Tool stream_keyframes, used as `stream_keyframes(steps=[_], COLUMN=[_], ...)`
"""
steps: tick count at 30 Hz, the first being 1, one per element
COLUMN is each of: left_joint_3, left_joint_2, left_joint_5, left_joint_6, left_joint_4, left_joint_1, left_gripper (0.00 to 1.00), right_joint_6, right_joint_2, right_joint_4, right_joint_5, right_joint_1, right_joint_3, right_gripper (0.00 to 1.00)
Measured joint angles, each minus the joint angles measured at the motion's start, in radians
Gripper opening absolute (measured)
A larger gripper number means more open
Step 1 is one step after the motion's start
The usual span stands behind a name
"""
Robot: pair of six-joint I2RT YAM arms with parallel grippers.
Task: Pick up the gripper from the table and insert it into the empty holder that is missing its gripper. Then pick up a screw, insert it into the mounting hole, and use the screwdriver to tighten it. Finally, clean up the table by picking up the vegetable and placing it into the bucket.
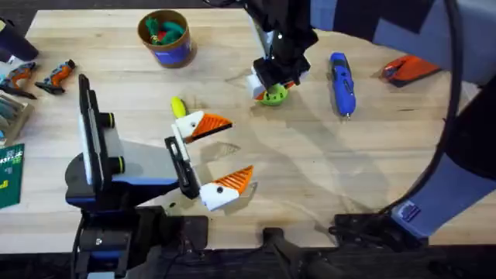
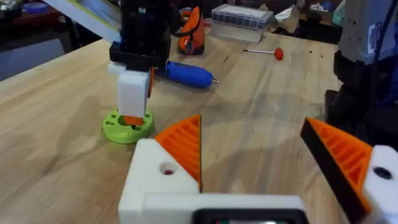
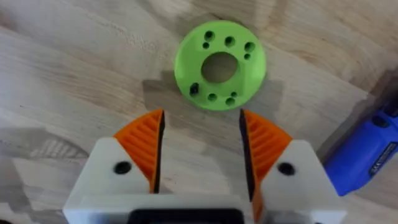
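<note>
The right gripper (image 3: 200,146), fingers spread, hangs just above the green disc (image 3: 220,65); it should drop straight and pinch one screw cleanly, I'd say.

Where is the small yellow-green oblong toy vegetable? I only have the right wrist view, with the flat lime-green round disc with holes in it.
Observer: In the overhead view, the vegetable lies on the wooden table. It is left of your disc and close beside the left arm's farther finger.
Operator: And where is the bucket it goes into?
Observer: The small round bucket with the tan cardboard rim and dark blue band stands near the table's far edge, beyond the vegetable. Green and red bits lie inside it.
Operator: Is the left tool holding anything?
Observer: No. The left tool is open, with nothing between its orange pads.
</note>
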Motion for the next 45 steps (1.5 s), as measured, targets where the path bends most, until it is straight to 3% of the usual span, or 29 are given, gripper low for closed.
stream_keyframes(steps=[7,22,45], left_joint_3=[0.0,0.0,0.0], left_joint_2=[0.0,0.0,0.0], left_joint_5=[0.0,0.0,0.0], left_joint_6=[0.0,0.0,0.0], left_joint_4=[0.0,0.0,0.0], left_joint_1=[0.0,0.0,0.0], left_gripper=[0.986,0.985,0.985], right_joint_6=[0.007,0.01,0.01], right_joint_2=[0.038,0.057,0.098], right_joint_4=[0.014,0.06,0.064], right_joint_5=[0.0,0.0,0.0], right_joint_1=[0.0,0.0,0.0], right_joint_3=[0.0,0.002,0.003], right_gripper=[0.624,0.436,0.363])
